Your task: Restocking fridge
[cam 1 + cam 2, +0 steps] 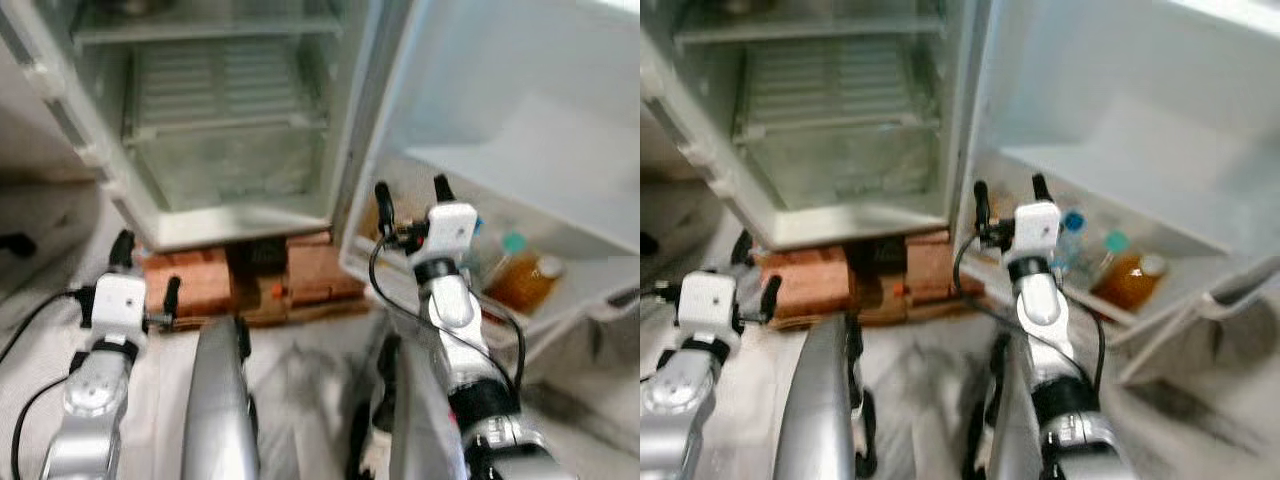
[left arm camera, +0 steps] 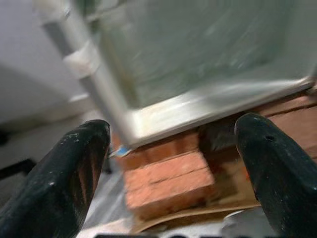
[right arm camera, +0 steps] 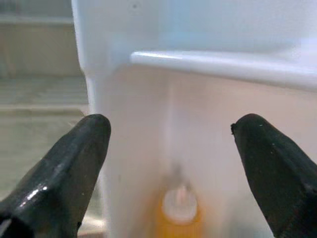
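Two silver arms reach toward an open fridge (image 1: 230,120) standing on bricks (image 1: 190,280).

The right pincer (image 1: 412,195), fingers spread wide and holding nothing, is raised at the fridge's door shelf (image 1: 560,305), just beside an orange bottle (image 1: 527,280) and a teal-capped bottle (image 1: 512,245) standing in it. The left pincer (image 1: 147,270), also wide and empty, hovers low before the fridge's bottom left corner, near the bricks. Inside the fridge, the lower wire shelf (image 1: 215,85) is bare.
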`<state>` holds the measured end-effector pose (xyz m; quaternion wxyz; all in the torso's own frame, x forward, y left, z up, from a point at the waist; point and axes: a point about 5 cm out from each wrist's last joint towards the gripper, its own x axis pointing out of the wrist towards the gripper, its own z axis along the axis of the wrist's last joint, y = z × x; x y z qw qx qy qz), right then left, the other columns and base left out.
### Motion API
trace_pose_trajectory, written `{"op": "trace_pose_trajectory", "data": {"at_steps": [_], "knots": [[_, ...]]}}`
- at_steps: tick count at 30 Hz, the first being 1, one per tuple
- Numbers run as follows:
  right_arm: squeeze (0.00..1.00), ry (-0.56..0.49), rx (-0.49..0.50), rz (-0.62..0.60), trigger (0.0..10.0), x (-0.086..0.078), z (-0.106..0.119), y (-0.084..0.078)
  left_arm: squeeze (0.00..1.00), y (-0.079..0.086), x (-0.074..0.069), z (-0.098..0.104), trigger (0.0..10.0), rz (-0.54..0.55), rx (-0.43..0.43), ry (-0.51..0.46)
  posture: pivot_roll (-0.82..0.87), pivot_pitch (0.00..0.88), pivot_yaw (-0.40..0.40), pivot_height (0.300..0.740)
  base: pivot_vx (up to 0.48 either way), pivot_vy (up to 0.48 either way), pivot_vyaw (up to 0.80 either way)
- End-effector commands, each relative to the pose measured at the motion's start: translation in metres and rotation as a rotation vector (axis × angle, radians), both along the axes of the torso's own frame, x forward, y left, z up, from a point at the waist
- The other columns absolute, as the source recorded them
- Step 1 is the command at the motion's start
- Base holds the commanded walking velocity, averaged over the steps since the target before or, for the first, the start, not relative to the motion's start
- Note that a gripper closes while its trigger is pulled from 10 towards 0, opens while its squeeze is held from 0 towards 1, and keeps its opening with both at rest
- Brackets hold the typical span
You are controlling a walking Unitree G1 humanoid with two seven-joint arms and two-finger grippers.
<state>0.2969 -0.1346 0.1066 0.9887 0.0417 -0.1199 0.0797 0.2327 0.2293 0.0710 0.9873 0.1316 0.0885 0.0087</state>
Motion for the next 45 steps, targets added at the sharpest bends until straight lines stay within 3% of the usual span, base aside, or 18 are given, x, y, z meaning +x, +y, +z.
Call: {"op": "trace_pose_trajectory", "data": {"at_steps": [1, 3, 4, 6, 7, 10, 13, 18, 21, 34, 45], "knots": [[0.83, 0.025, 0.068, 0.069, 10.0, -0.008, 0.002, 0.003, 0.0, -0.002, -0.002, -0.004, 10.0, -0.008, -0.011, 0.016, 0.16, 0.013, -0.034, 0.527, 0.0, 0.0, 0.0], [0.83, 0.03, 0.082, 0.079, 10.0, -0.013, 0.003, 0.002, 0.0, -0.002, -0.002, -0.004, 10.0, -0.007, -0.013, 0.015, 0.16, 0.007, -0.032, 0.527, 0.0, 0.0, 0.0], [0.0, 0.038, 0.062, 0.098, 10.0, -0.02, 0.001, 0.001, 0.0, -0.003, -0.001, -0.005, 10.0, -0.006, -0.014, 0.017, 0.14, 0.0, -0.029, 0.527, 0.0, 0.0, 0.0], [0.0, 0.099, 0.031, 0.121, 10.0, -0.037, -0.007, -0.005, 0.0, -0.004, -0.002, -0.009, 10.0, 0.002, -0.027, 0.024, 0.14, 0.0, -0.034, 0.527, 0.0, 0.0, 0.0], [0.0, 0.108, 0.034, 0.122, 10.0, -0.039, -0.008, -0.005, 0.0, -0.004, -0.002, -0.009, 10.0, 0.004, -0.03, 0.025, 0.14, 0.0, -0.034, 0.527, 0.0, 0.0, 0.0], [0.0, 0.156, 0.055, -0.025, 10.0, -0.041, -0.011, -0.02, 0.0, -0.01, -0.001, -0.012, 10.0, -0.004, -0.055, 0.026, 0.12, 0.0, -0.032, 0.527, 0.0, 0.0, 0.0], [0.0, 0.243, -0.009, -0.089, 10.0, -0.032, -0.011, -0.02, 0.0, -0.016, 0.003, -0.01, 10.0, -0.018, -0.065, 0.019, 0.11, 0.0, -0.016, 0.527, 0.0, 0.0, 0.0], [0.0, 0.127, 0.045, -0.009, 10.0, -0.02, 0.014, -0.01, 0.0, -0.023, 0.009, -0.007, 10.0, -0.071, -0.062, 0.008, 0.1, 0.0, -0.011, 0.527, 0.0, 0.0, 0.0], [0.0, 0.137, 0.082, -0.02, 10.0, -0.018, 0.021, -0.012, 0.0, -0.024, 0.012, -0.006, 10.0, -0.084, -0.06, 0.001, 0.11, 0.0, -0.013, 0.542, 0.0, 0.0, 0.0], [0.0, 0.165, 0.057, -0.071, 10.0, -0.009, 0.023, -0.021, 0.0, -0.023, 0.01, -0.008, 10.0, -0.098, -0.091, 0.014, 0.12, 0.0, -0.017, 0.621, 0.0, 0.0, 0.0], [0.0, 0.209, 0.068, -0.091, 10.0, -0.014, 0.018, -0.022, 0.0, -0.022, 0.011, -0.008, 10.0, -0.108, -0.086, 0.018, 0.11, 0.0, -0.015, 0.696, 0.0, 0.0, 0.0]]}}
